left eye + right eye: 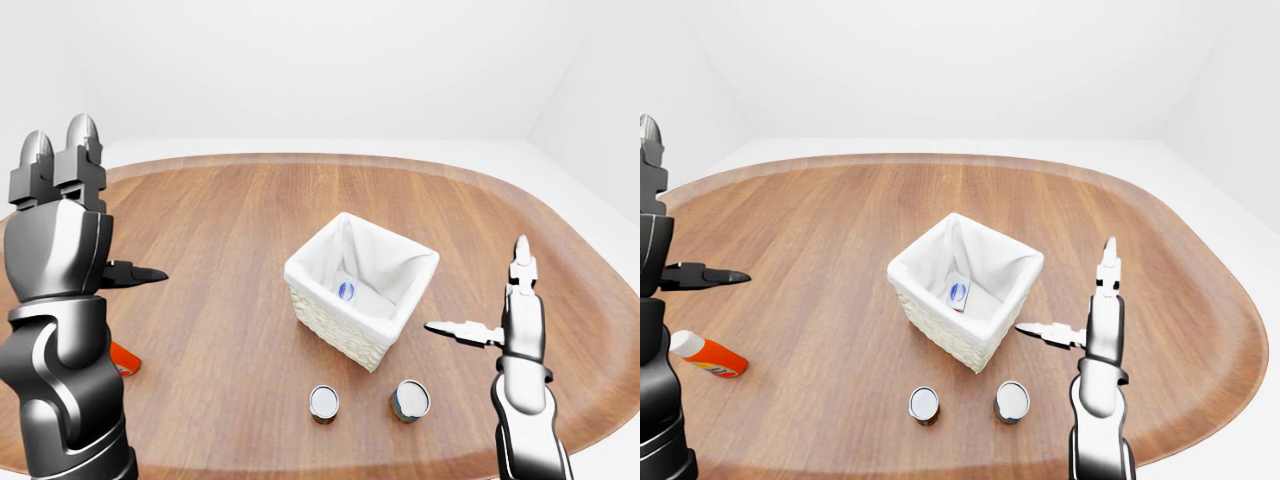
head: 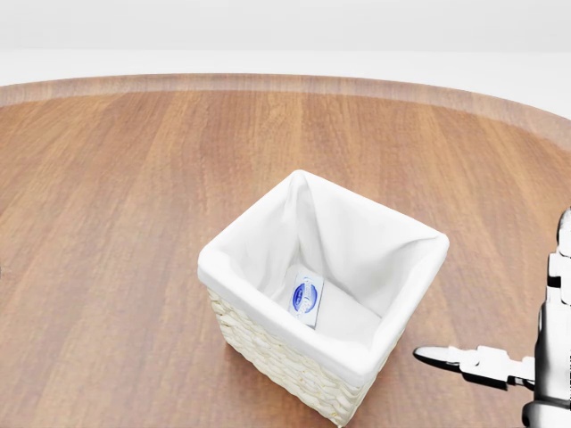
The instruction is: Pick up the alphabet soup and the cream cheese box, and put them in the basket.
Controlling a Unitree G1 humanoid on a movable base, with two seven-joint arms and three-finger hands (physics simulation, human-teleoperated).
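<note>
The right robot hand (image 1: 505, 315) is open and empty, one finger pointing at the basket (image 1: 361, 290) just left of it. The cream cheese box (image 2: 306, 299) lies inside the basket. Two cans (image 1: 324, 403) stand on the counter (image 1: 220, 220) below it. The left robot hand (image 1: 70, 215) is raised, fingers spread.

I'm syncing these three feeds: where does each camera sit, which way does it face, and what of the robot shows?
Head view: on the head, tilted down close on the basket; only the right hand shows, bottom right.
Left-eye view: on the head, wider over the table; left hand at left, right hand at right.
Right-eye view: same, shifted slightly; bottle clear.
Both eye views share the basket and two cans.
</note>
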